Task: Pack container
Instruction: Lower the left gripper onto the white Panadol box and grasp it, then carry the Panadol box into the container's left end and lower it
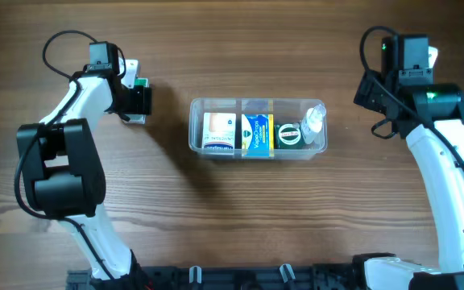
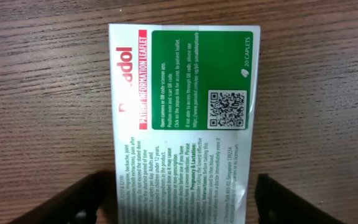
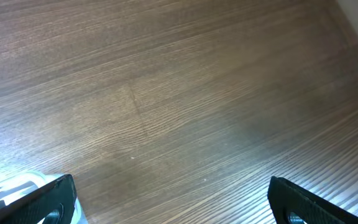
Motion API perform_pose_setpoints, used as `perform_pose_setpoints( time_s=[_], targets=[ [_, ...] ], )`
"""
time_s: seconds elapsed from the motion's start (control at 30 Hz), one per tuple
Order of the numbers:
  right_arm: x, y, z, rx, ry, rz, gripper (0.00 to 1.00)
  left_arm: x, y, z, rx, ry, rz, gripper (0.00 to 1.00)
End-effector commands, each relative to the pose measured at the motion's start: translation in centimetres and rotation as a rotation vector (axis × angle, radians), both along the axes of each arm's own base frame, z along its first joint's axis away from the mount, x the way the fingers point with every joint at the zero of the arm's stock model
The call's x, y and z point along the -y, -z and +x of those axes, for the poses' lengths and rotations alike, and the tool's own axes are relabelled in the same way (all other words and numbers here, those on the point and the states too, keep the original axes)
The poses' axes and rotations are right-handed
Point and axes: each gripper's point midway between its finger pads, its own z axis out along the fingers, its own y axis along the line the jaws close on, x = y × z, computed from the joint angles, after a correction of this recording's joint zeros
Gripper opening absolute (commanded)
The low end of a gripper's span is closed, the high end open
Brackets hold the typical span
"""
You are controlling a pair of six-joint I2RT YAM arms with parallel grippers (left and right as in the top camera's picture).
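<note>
Looking from overhead, the container [image 1: 256, 102] sits mid-table, partly filled, and the left gripper [image 1: 138, 101] hangs over a lone caplet box [image 1: 139, 82] well to its left, so fetching that box seems the step in hand. Left wrist: fingers [image 2: 73, 202] stand spread astride the box, not visibly clamped; next they must squeeze and lift. Right wrist: the right gripper [image 3: 173, 199] gapes empty over the table [image 3: 185, 93].
</note>
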Motion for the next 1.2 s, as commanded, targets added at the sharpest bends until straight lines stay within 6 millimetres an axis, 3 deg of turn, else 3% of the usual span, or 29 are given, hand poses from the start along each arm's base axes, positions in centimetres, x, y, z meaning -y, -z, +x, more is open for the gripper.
perform_pose_setpoints(
  time_s=[0.0, 0.27, 0.43, 0.53, 0.63, 0.67, 0.83, 0.97, 1.0, 1.13, 1.17],
  targets=[
    [0.4, -0.5, 0.2, 0.01, 0.004, -0.021, 1.0, 0.2, 1.1, -0.5, -0.026, 0.009, -0.018, 0.73],
    [0.4, -0.5, 0.3, 0.009, 0.004, -0.021, 1.0, 0.2, 1.1, -0.5, -0.027, 0.009, -0.018, 0.51],
    [0.4, -0.5, 0.3, 0.01, 0.004, -0.021, 1.0, 0.2, 0.9, -0.5, -0.023, 0.009, -0.018, 0.53],
    [0.4, -0.5, 0.2, 0.01, 0.005, -0.021, 1.0, 0.2, -0.4, -0.1, 0.008, 0.009, -0.016, 0.53],
    [0.4, -0.5, 0.2, 0.01, 0.005, -0.021, 1.0, 0.2, -3.7, 0.4, 0.078, 0.011, -0.01, 0.47],
    [0.4, -0.5, 0.3, 0.01, 0.004, -0.021, 1.0, 0.3, -5.5, 0.5, 0.114, 0.012, -0.007, 0.4],
    [0.4, -0.5, 0.3, 0.01, 0.004, -0.021, 1.0, 2.4, -12.9, 0.0, 0.258, 0.064, -0.089, 0.4],
    [0.4, -0.5, 0.2, 0.01, 0.005, -0.021, 1.0, 6.2, -17.7, -1.4, 0.346, 0.159, -0.165, 0.4],
    [0.4, -0.5, 0.2, 0.01, 0.004, -0.021, 1.0, 7.9, -19.2, -1.9, 0.378, 0.204, -0.18, 0.41],
    [0.4, -0.5, 0.3, 0.01, 0.004, -0.021, 1.0, 13.0, -21.9, -3.7, 0.431, 0.332, -0.204, 0.45],
    [0.4, -0.5, 0.3, 0.01, 0.004, -0.021, 1.0, 15.0, -22.3, -4.5, 0.435, 0.385, -0.214, 0.46]
  ],
)
